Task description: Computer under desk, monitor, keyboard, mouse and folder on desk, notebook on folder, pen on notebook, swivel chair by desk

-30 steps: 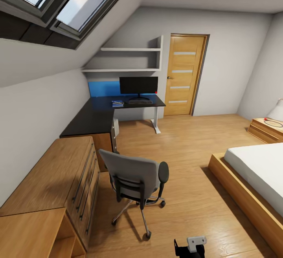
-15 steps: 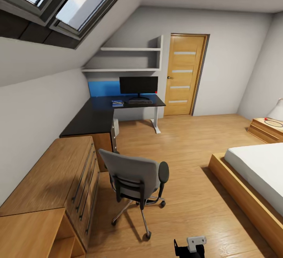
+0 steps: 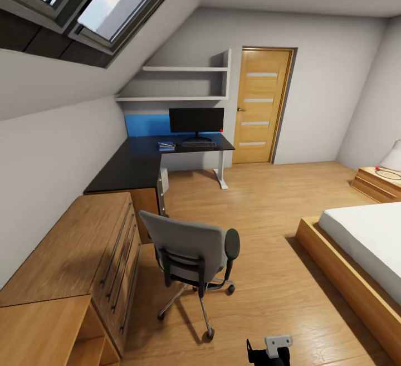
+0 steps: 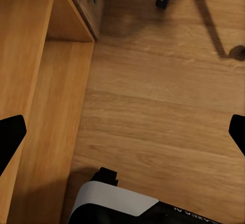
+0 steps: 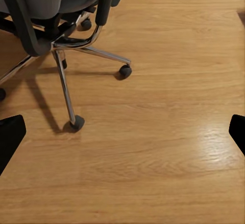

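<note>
The grey swivel chair (image 3: 192, 249) stands on the floor with its back to me, a good way short of the black L-shaped desk (image 3: 133, 168); its seat is hidden. On the desk's far wing stand the black monitor (image 3: 196, 121) and, in front of it, the keyboard (image 3: 197, 144). Left of the keyboard lies a small blue flat thing, apparently the folder (image 3: 166, 146); what lies on it is too small to tell. A pale box, the computer (image 3: 164, 179), shows under the desk. My left gripper (image 4: 122, 132) and right gripper (image 5: 122, 132) hang open over the floor, the right near the chair's base (image 5: 66, 45).
A light-wood dresser (image 3: 83, 254) lines the wall at my left, its open end (image 4: 46, 81) close to the left gripper. A bed (image 3: 367, 238) fills the right side, a nightstand (image 3: 381, 182) beyond it. A closed wooden door (image 3: 262, 107) stands right of the desk.
The whole picture has shifted very slightly, so the camera moved a touch. The chair and the things on the desk stand where they were.
</note>
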